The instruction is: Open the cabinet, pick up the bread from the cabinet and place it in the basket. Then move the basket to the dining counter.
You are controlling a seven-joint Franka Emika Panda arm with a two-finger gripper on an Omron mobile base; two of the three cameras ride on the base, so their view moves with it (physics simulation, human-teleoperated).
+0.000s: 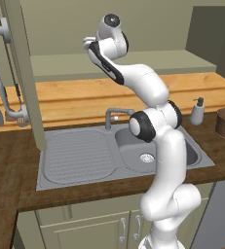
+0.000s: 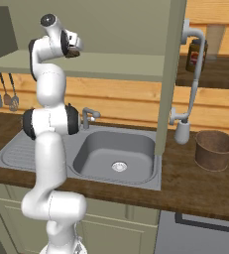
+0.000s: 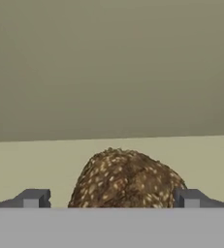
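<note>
Round speckled brown bread (image 3: 127, 179) on smooth cabinet (image 3: 108, 72) shelf, gripper (image 3: 111, 198) spread wide, seemingly not touching

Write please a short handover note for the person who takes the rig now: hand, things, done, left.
Hand: open, raised inside the cabinet, fingers on both sides of the bread, not closed on it.
Bread: lying on the cabinet shelf.
Basket: upright on the worktop, right of the sink.
Done: cabinet door open.
Left: grasp bread, place it in basket, move basket to the dining counter.
</note>
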